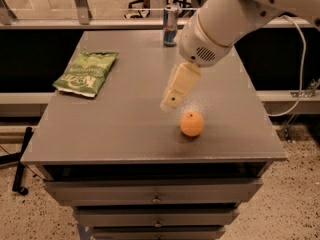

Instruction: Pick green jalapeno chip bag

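A grey tabletop (125, 129) on a drawer unit fills most of the view, and a bulky white arm (225, 19) reaches in from the upper right. Your tool (170, 101) hangs from it over the middle of the tabletop, angled down; you cannot tell whether it is open or closed. The green jalapeno chip bag (86, 74) lies flat, well apart to the tool's left and a little farther back, near the left edge. Its long axis runs front to back, leaning slightly right, with the white bottom edge nearest the front. An orange (192, 123) sits just beside the tool, toward the front right; a low swing could set it rolling. A can (170, 18) stands behind the tool. The bag looks thin and slippery, so a shallow approach might push it off the edge.
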`<state>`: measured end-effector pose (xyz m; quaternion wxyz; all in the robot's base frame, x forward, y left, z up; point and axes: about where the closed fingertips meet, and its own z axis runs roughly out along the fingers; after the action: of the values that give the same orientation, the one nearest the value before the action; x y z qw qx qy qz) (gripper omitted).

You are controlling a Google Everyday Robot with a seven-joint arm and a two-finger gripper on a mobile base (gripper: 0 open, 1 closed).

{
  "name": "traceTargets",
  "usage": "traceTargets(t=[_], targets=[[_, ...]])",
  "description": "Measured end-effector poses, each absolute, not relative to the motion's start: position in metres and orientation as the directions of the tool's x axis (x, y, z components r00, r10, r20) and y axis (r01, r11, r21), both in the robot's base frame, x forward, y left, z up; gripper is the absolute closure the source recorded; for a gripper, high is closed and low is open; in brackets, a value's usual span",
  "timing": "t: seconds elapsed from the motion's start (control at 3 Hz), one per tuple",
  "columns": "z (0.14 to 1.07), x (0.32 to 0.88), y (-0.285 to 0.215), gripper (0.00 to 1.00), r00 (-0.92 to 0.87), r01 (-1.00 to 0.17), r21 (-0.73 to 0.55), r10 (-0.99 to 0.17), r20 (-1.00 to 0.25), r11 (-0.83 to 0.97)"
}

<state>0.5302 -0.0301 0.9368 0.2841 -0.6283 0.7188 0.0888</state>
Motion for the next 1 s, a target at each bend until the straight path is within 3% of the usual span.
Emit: traceTargets(t=[0.67, 1.0], targets=[[0.935, 0.537, -0.019, 0.00, -0.045, -0.948, -0.240, -0.832, -0.553, 0.210], [0.927, 0.576, 0.018, 0.00, -0.046, -0.934, -0.245, -0.768, -0.639, 0.261]])
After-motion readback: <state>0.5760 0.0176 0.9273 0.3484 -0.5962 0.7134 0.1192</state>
